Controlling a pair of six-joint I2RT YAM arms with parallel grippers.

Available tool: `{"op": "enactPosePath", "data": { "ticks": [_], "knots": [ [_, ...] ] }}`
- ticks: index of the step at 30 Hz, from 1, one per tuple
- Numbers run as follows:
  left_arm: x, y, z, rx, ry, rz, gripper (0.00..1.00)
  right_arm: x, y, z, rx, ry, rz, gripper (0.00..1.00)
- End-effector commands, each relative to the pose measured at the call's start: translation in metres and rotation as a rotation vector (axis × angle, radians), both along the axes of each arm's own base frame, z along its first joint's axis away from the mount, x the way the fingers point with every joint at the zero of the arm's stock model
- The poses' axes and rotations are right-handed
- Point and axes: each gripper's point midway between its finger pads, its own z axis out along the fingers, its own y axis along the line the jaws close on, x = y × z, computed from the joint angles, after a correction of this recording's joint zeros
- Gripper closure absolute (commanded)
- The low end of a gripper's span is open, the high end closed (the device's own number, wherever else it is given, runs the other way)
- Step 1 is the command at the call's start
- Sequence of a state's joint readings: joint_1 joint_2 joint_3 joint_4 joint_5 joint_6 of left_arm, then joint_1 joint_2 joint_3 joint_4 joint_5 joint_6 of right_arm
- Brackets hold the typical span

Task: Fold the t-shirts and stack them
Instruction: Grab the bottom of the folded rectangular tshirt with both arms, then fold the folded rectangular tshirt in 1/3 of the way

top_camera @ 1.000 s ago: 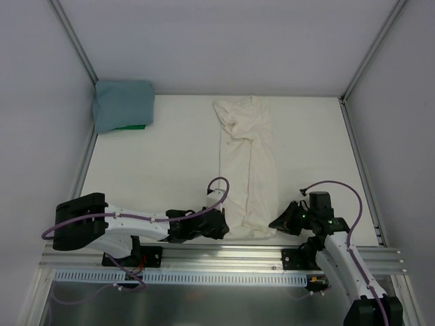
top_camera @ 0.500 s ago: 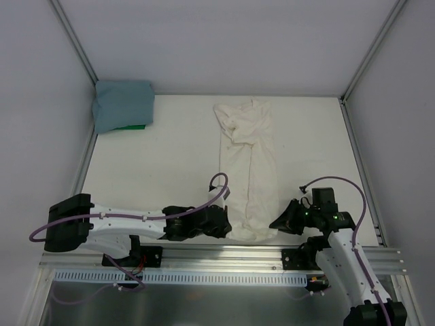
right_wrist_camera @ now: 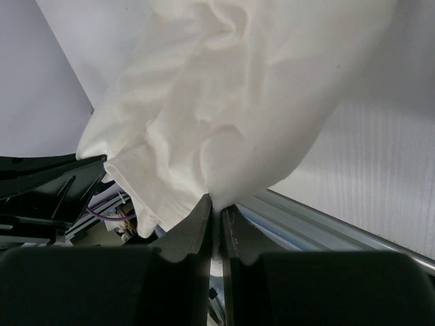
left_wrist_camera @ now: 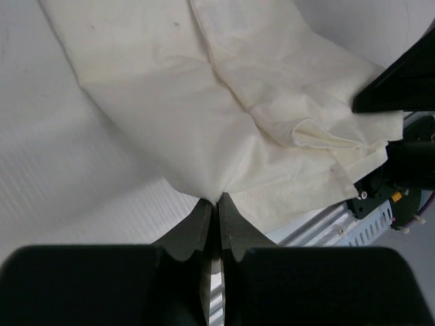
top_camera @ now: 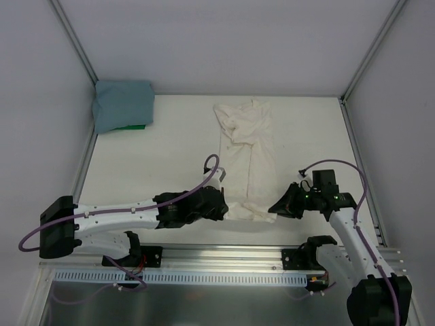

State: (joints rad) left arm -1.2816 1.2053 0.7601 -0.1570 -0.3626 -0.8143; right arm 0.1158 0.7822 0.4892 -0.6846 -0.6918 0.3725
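Note:
The cream t-shirt lies as a long narrow strip down the middle of the table, its near hem lifted. My left gripper is shut on the hem's left corner; the left wrist view shows the cloth pinched at my left gripper. My right gripper is shut on the right corner; in the right wrist view the cloth hangs from my right gripper. The teal-blue t-shirt sits folded at the far left corner.
A green object peeks out under the teal-blue shirt. White walls with metal posts close in the table on three sides. An aluminium rail runs along the near edge by the arm bases.
Both grippers have lifted and carried the cream shirt's near hem away from the front edge toward the far side. The strip now looks shorter at its near end.

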Motion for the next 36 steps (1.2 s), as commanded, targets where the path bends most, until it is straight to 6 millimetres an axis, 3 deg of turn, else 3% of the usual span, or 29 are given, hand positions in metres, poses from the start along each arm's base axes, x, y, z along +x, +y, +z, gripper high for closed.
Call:
{"op": "enactPosePath", "data": {
  "ticks": [1, 20, 27, 28, 29, 30, 31, 33, 34, 36],
  "knots": [
    [0.022, 0.000, 0.013, 0.009, -0.024, -0.006, 0.97, 0.023, 0.006, 0.020, 0.026, -0.069, 0.025, 0.88],
    [0.116, -0.016, 0.009, 0.025, 0.028, -0.039, 1.00, 0.124, 0.010, 0.034, 0.066, -0.075, -0.005, 0.89],
    [0.158, -0.014, 0.009, 0.024, 0.050, -0.034, 0.99, 0.163, 0.008, 0.022, 0.089, -0.040, -0.029, 0.90],
    [0.171, -0.012, 0.015, 0.018, 0.044, -0.020, 0.97, 0.169, 0.009, 0.015, 0.095, -0.017, -0.034, 0.85],
    [0.177, -0.010, 0.005, 0.041, 0.068, -0.006, 0.76, 0.178, 0.009, 0.017, 0.098, -0.028, -0.035, 0.74],
    [0.187, -0.005, 0.003, 0.052, 0.074, 0.022, 0.60, 0.184, 0.008, 0.015, 0.089, -0.023, -0.042, 0.10],
    [0.197, -0.008, 0.002, 0.059, 0.073, 0.032, 0.43, 0.191, 0.006, 0.011, 0.065, -0.026, -0.050, 0.01],
    [0.211, -0.002, 0.000, 0.077, 0.073, 0.071, 0.19, 0.210, 0.006, 0.011, 0.056, -0.044, -0.050, 0.01],
    [0.220, 0.001, 0.002, 0.074, 0.058, 0.089, 0.17, 0.217, 0.004, 0.008, 0.044, -0.046, -0.056, 0.00],
    [0.233, 0.004, 0.011, 0.063, 0.003, 0.129, 0.15, 0.229, 0.004, 0.021, 0.044, -0.093, -0.049, 0.01]
  ]
}}
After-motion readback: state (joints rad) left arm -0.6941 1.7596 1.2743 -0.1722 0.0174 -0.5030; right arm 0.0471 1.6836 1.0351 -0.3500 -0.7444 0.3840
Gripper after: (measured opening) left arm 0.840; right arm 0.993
